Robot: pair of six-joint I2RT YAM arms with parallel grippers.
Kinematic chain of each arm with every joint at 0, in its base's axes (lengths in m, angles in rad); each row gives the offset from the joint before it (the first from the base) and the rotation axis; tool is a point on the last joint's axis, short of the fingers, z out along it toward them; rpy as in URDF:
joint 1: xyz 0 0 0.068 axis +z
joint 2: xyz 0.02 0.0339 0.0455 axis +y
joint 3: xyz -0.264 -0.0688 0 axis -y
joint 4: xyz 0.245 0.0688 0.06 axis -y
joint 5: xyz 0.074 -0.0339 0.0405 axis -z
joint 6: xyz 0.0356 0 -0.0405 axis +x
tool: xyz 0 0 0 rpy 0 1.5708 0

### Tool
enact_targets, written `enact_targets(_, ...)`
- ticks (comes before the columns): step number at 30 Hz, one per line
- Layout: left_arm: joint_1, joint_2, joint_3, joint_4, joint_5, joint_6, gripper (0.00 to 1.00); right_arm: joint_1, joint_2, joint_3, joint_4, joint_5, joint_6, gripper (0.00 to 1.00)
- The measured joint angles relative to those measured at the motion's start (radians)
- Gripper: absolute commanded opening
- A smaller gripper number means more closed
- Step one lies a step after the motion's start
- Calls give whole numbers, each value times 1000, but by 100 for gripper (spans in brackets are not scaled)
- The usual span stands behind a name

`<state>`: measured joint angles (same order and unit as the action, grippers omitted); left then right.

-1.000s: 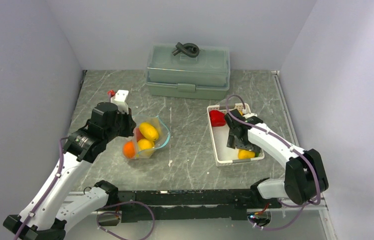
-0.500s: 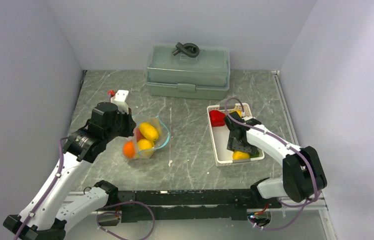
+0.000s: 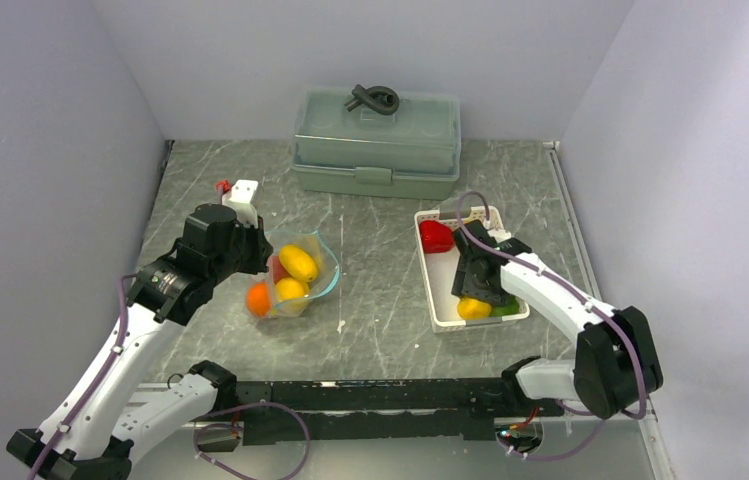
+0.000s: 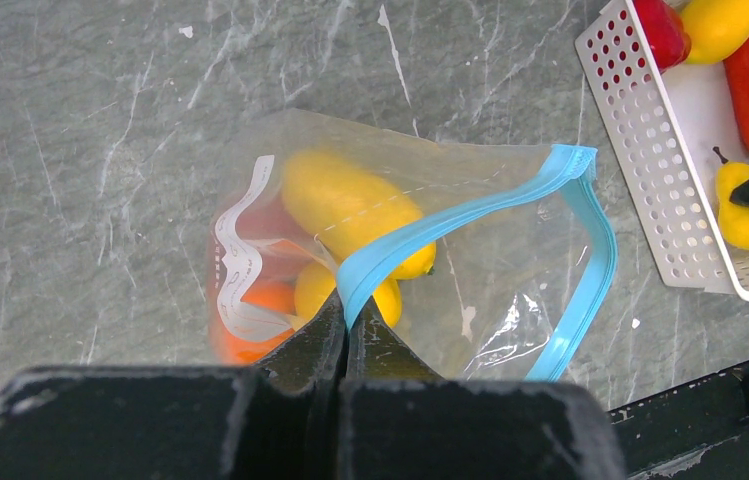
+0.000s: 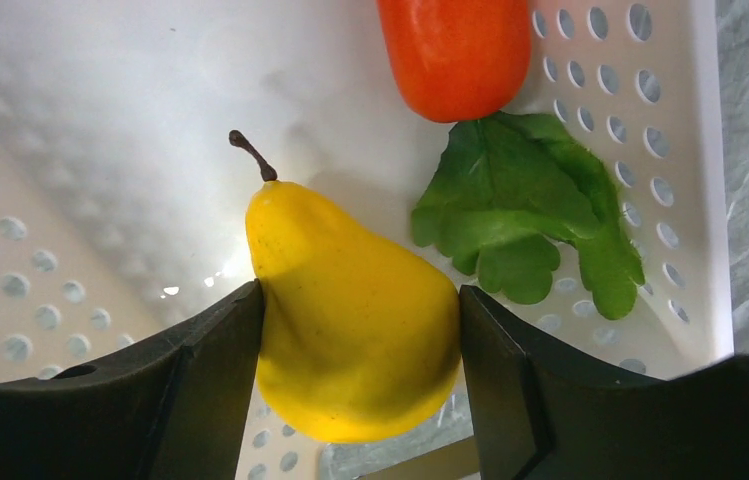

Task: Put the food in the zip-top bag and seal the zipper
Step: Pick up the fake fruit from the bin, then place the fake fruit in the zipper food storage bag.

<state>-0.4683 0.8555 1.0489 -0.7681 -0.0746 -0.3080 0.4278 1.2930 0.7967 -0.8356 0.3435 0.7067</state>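
Tabletop (image 3: 380, 290) of grey marble, pale walls (image 3: 50, 150) around, lidded box (image 3: 377, 150) at upper centre; left fingers (image 4: 315, 335) pinch zipper (image 4: 470, 215) of bag (image 4: 510, 270), centre left; right fingers (image 5: 210, 350) grip yellow pear (image 5: 350, 310) in white basket (image 3: 440, 300), right

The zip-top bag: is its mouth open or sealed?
Open. The two sides of the zipper stand apart in a wide loop; the zip-top bag is not sealed.

Desk (image 4: 100, 120): grey marble-look top, smooth, matt. Zip-top bag (image 4: 510, 260): clear soft plastic film, glossy, crinkled. Zipper (image 4: 420, 240): opaque teal plastic, satin. Basket (image 5: 70, 150): white perforated hard plastic, glossy inside. Pear (image 5: 350, 310): smooth yellow plastic, slight sheen. Leaf (image 5: 530, 215): green, matt, veined. Fingers (image 5: 200, 390): black matt plastic, faintly scuffed.
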Motion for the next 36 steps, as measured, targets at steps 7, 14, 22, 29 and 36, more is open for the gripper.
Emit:
enact_targets(7, 0, 6, 0, 0, 0, 0, 0, 0, -72, 50, -4, -14, -7, 12)
enact_targets(14, 0, 13, 0, 0, -1, 0, 0, 0, -126, 159, -19, -22, -31, 6)
enact_targets(22, 0, 16, 0, 0, -2, 0, 0, 0, -213, 263, 13, -166, -84, 0)
enact_targets(29, 0, 26, 0, 0, -2, 0, 0, 4, -296, 265, 144, -388, -148, 0)
enact_targets(36, 0, 26, 0, 0, -2, 0, 0, 60, -320, 266, 270, -549, -167, 0)
